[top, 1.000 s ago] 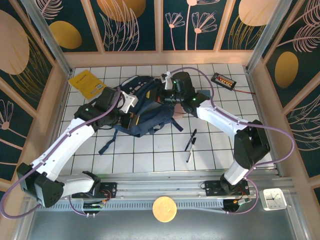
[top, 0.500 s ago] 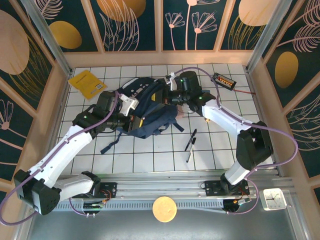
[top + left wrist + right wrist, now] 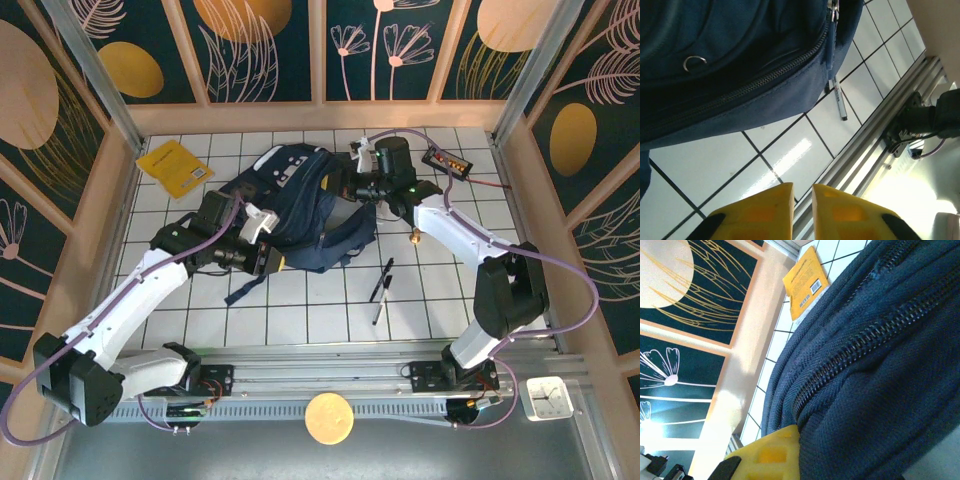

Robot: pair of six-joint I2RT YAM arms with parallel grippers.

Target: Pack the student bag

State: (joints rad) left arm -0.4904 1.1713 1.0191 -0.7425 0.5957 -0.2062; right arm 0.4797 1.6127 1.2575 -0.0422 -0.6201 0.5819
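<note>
One arm, R [image 3: 450, 225], stretched fwd, tool [image 3: 351, 188] gripping bag [image 3: 298, 190].

Student bag [image 3: 300, 205] shifted up and to the right in the top view: it was bunched mid-frame between the two arms, now it is stretched longer, top end nearer the upper edge of the desk [image 3: 300, 320]

Right hand [image 3: 350, 188] has drawn back toward the upper right, closer to the black gadget [image 3: 445, 160], bag fabric going with it

Left hand [image 3: 277, 263] has let go: was closed on the bag's lower left edge, now sits just below it, yellow fingers [image 3: 760, 210] a slit apart, nothing between

Loose strap [image 3: 245, 287] at lower left dragged rightward with the bag
</note>
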